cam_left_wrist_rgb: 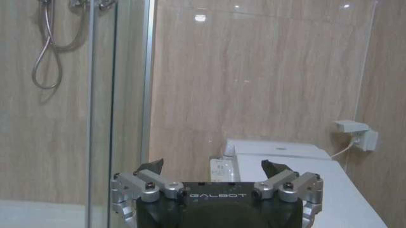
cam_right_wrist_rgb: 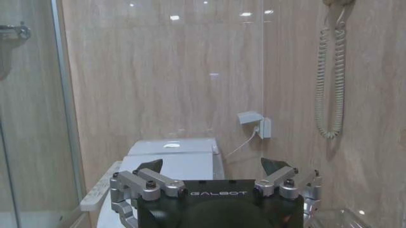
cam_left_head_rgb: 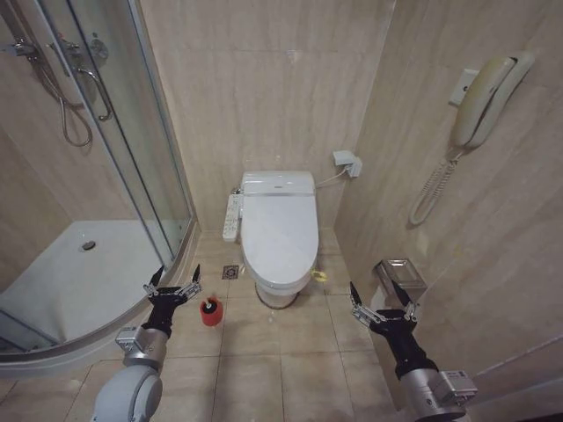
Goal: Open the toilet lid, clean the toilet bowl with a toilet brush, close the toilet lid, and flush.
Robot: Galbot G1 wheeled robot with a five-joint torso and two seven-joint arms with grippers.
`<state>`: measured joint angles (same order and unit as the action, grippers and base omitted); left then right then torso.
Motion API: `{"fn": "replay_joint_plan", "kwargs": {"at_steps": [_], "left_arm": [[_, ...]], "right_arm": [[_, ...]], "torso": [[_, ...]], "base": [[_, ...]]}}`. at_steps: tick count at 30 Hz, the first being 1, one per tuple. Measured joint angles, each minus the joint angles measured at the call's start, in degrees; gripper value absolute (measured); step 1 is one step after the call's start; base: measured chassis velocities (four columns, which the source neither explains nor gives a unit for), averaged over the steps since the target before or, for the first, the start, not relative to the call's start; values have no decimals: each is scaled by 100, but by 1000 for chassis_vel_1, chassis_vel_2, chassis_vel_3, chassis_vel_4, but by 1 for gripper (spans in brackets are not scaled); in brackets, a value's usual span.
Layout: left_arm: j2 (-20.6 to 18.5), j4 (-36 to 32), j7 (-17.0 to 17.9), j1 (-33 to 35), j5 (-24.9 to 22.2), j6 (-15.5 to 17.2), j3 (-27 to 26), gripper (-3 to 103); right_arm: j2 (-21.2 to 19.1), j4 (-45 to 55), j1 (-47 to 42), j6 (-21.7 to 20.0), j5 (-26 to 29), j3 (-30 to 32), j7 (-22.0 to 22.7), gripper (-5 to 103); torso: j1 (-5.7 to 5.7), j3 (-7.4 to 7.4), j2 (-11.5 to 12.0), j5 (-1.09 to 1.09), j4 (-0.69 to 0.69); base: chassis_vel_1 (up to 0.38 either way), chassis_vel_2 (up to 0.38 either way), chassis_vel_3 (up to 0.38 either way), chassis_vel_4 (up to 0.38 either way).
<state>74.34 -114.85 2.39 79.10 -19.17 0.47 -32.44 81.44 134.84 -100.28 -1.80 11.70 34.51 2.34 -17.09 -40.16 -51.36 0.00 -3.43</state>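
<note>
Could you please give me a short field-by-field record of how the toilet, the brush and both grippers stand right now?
toilet lid: closed
toilet brush: standing in the red cup on the floor, left of the toilet
left gripper: open, empty, near the cup
right gripper: open, empty, right of the toilet

Toilet lid (cam_left_head_rgb: 280, 230) down; both hands, left (cam_left_head_rgb: 172, 285) and right (cam_left_head_rgb: 383, 304), gape empty.

L gripper (cam_left_head_rgb: 173, 280) & R gripper (cam_left_head_rgb: 383, 301) both raised fwd, fingers spread wide.
</note>
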Motion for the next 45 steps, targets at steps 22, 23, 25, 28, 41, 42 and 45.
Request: {"fn": "replay_joint_plan", "kwargs": {"at_steps": [22, 23, 25, 28, 41, 42, 45], "left_arm": [[-252, -661, 565, 334, -490, 1428, 24, 100], [-280, -673, 490, 362, -542, 1647, -30, 100], [-287, -646, 424, 364, -553, 1767, -60, 100], [-286, -463, 278, 401, -519, 1846, -125, 100], [32, -1308, 341, 1441, 450, 775, -230, 100], [81, -1381, 355, 1528, 508, 645, -219, 100], [176, -1546, 376, 1701, 566, 499, -185, 100]], "right_arm": [[0, 0, 0, 0, 0, 0, 0, 100], [-1, 0, 0, 0, 0, 0, 0, 100], [0, 0, 0, 0, 0, 0, 0, 100], [-1, 0, 0, 0, 0, 0, 0, 100], [0, 0, 0, 0, 0, 0, 0, 100], [0, 0, 0, 0, 0, 0, 0, 100], [0, 0, 0, 0, 0, 0, 0, 100]], "torso": [[-2, 0, 0, 1, 1], [-1, 0, 0, 0, 1], [-2, -1, 0, 0, 1], [-2, -1, 0, -1, -2], [-1, 0, 0, 1, 1], [-1, 0, 0, 1, 0], [-1, 0, 0, 1, 0]], "base": [[4, -2, -3, 3], [0, 0, 0, 0], [0, 0, 0, 0], [0, 0, 0, 0], [0, 0, 0, 0], [0, 0, 0, 0], [0, 0, 0, 0]]}}
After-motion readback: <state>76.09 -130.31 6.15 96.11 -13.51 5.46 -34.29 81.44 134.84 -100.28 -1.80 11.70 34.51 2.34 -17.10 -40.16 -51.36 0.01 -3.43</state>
